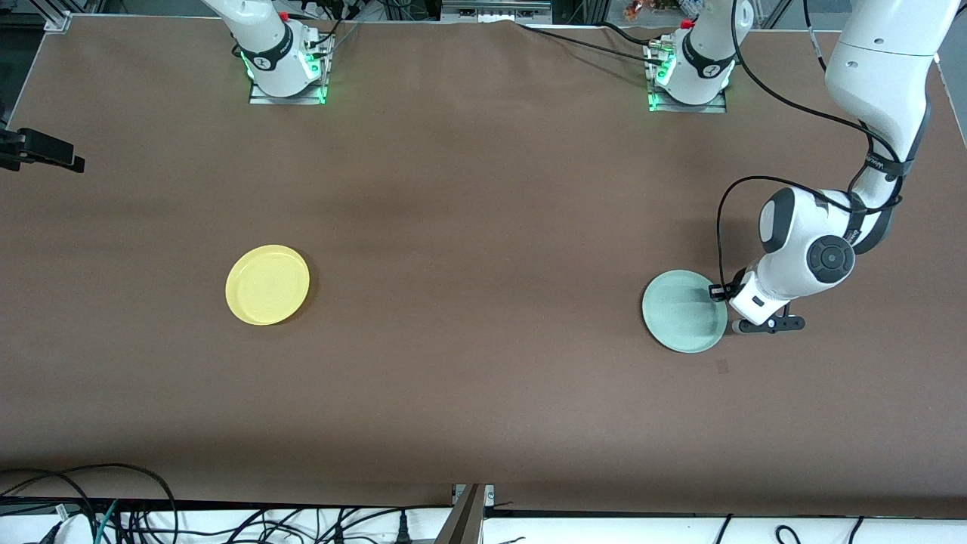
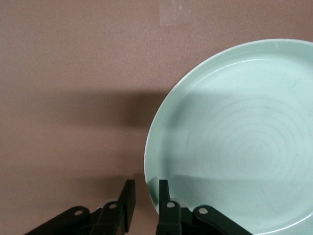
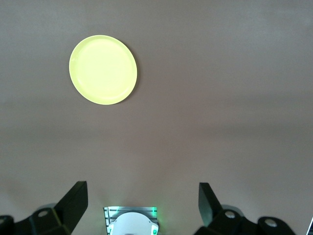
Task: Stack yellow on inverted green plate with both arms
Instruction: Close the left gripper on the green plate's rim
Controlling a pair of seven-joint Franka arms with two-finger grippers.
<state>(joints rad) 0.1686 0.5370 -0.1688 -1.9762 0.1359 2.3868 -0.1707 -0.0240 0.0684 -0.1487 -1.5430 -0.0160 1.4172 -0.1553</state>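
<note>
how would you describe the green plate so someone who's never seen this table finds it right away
On the brown table, look toward the left arm's end, where the left gripper straddles a rim. That rim belongs to the green plate, pale mint with faint rings, lying right side up. The only other plate is bright yellow, alone near the right arm's end.

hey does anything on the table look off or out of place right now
Nothing stands out. The green plate lies flat, rim up, with the left gripper astride its rim, one finger inside. The yellow plate lies flat toward the right arm's end; the right gripper waits open, high above the table.
</note>
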